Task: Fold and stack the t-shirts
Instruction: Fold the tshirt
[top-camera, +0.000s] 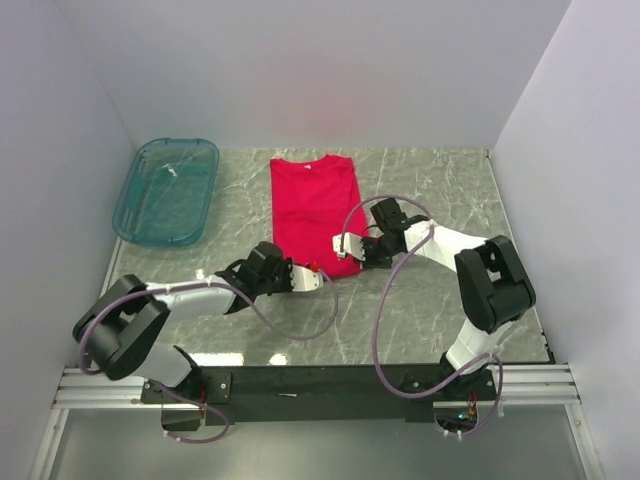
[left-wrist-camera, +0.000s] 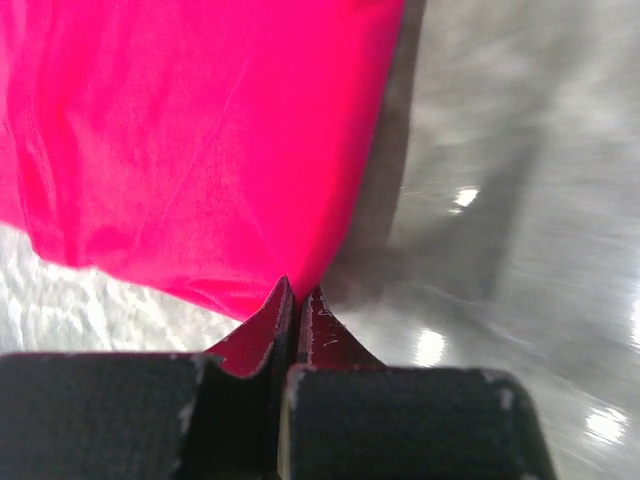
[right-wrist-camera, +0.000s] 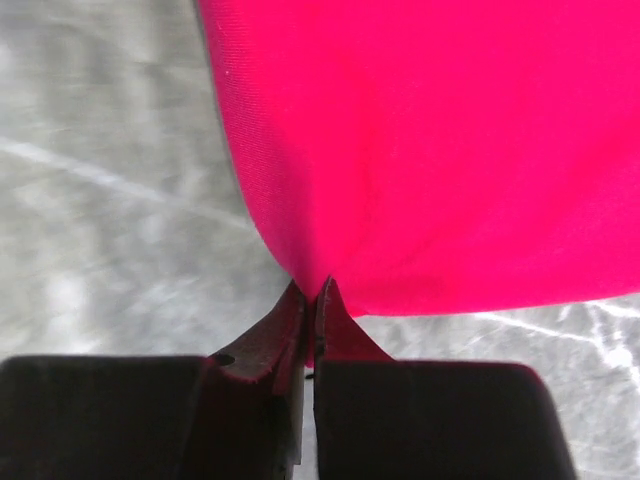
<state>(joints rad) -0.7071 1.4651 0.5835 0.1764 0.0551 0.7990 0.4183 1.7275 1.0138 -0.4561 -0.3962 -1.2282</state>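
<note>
T-shirt (top-camera: 312, 205) near corners pinched: left tool (left-wrist-camera: 297, 296), right tool (right-wrist-camera: 313, 296).

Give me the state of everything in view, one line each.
t-shirt: spread flat, both near corners pinched.
left gripper: jaws shut on one near corner of the t-shirt.
right gripper: jaws shut on the other near corner.
teal tub: upright, apart from the t-shirt.

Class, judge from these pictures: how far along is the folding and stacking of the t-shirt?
Done: the shirt lies flat as a narrow strip with no sleeves showing, so the side folds look made. In hand: the left gripper and right gripper are both shut on its near hem. Left: the cross fold, then stacking. Only this one shirt shows, and the tub stands apart.
</note>
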